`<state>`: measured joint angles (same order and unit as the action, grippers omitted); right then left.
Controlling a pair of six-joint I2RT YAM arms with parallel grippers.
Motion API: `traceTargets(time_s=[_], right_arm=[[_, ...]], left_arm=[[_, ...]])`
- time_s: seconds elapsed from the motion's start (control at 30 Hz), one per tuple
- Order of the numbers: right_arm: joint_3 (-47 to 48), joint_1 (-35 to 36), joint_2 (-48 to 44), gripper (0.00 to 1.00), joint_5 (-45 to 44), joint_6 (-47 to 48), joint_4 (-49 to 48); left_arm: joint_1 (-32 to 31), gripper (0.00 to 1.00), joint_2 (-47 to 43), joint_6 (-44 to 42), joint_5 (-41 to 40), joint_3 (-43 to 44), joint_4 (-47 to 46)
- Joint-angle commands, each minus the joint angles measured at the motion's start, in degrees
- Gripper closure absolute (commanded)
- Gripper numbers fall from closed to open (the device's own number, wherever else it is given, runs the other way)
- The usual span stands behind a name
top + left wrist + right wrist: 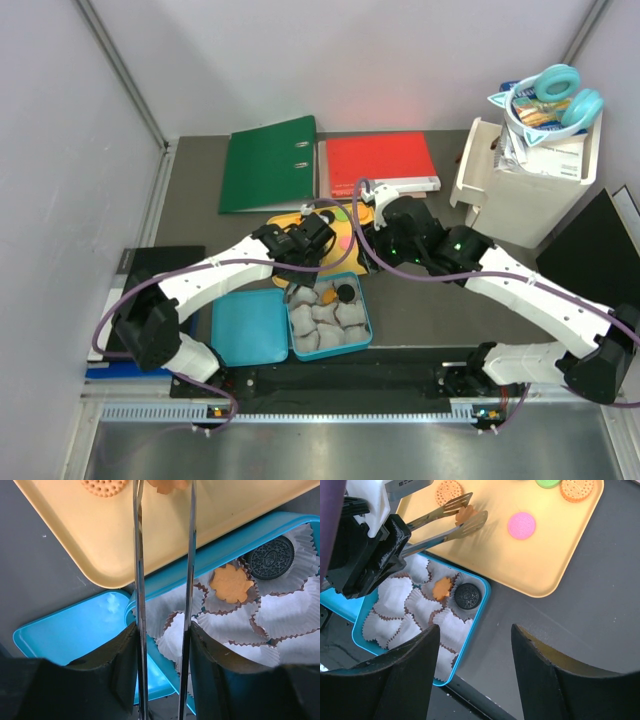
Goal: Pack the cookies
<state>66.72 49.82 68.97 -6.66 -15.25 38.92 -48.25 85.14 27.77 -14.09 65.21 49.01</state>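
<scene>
My left end effector [162, 672] is closed on a pair of metal tongs [138, 605]. The tong tips pinch one orange cookie [464, 514] over the yellow tray [520, 565] at mid-table; I cannot tell whether it is clear of the surface. My right end effector [475, 675] hangs wide apart and holds nothing. More cookies lie loose on the tray, among them a pink cookie [521, 525]. The blue tin [225, 550], between the tray and the near edge of the table, holds white paper cups [390, 592]. One cup carries a packed orange cookie [441, 588], and the one beside it a black cookie [467, 596]. I judge the step in hand to be transfer to a vacant cup. Procedure: hold a constant squeeze so the tongs do not spring apart. Lift clear of the tray lip and tin rim, then centre the tips over one vacant cup. Lower until the cookie sits inside the pleated wall, then relax the squeeze gradually. The cups look light and may shift, so withdraw straight up.
</scene>
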Motion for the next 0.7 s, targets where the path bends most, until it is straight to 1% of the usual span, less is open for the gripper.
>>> traceTargets(time_s=[0.0, 0.1, 0.23, 0.47, 0.6, 0.67], right_arm=[[-0.19, -0.52, -1.47, 0.41, -0.82, -0.58, -1.39], [0.25, -0.52, -1.21, 0.41, -0.64, -0.49, -1.39], [0.96, -0.52, -0.85, 0.41, -0.64, 0.04, -1.56], [1.66, -0.52, -0.24, 0.41, -0.46, 0.57, -2.18], [1.75, -0.52, -0.41, 0.41, -1.08, 0.57, -2.62], [1.84, -0.52, -0.5, 0.41, -2.65, 0.39, -2.71]], left_arm=[[-0.44, 0.58, -0.59, -0.08, 0.11, 0.35, -1.29], [-0.36, 0.64, -1.12, -0.52, -1.11, 1.75, -0.33], [-0.44, 0.68, -1.82, -1.4, -3.3, 4.92, 2.65], [-0.44, 0.7, -3.58, -2.98, -7.71, 14.05, 8.64], [-0.44, 0.72, -4.2, -2.98, -6.66, 16.96, 11.45], [-1.14, 0.74, -4.9, -3.59, -3.78, 17.32, 12.42]])
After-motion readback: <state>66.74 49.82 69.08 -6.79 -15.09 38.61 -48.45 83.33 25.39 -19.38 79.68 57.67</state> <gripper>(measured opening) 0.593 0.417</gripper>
